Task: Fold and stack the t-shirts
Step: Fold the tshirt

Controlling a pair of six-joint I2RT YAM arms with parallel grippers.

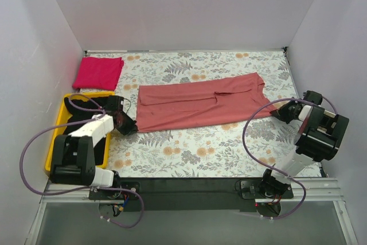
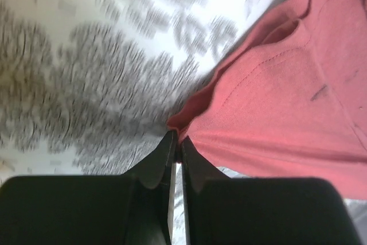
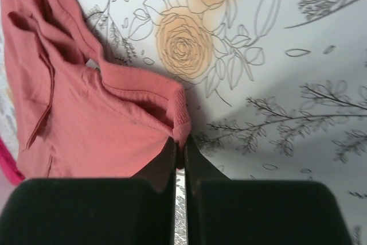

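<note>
White walls (image 1: 183, 10) stood on three sides of the table (image 1: 189, 153), which had a flowered cover. At the far left corner the pink shirt (image 1: 98, 72) lay folded into a small square, so I judged that one shirt was finished. The salmon shirt (image 1: 200, 106) lay flat in the middle of the table, long from left to right, and its sides seemed to be turned in already. It looked about half folded to me: the fold across its length and the stacking on the pink shirt were left to do. On the left the yellow bin (image 1: 54, 139) held something dark, maybe more shirts, but the left arm hid most of it

The left gripper (image 1: 129, 125) was at the near left corner of the salmon shirt. In its wrist view the fingers (image 2: 157, 162) were pressed together, with the corner of the cloth pinched at their tips. The right gripper (image 1: 278, 113) was at the near right corner, and its fingers (image 3: 163, 164) were also closed, with the hem caught between the tips and the cloth bunched just beyond them. So both near corners were gripped, while the rest of the shirt rested on the table
</note>
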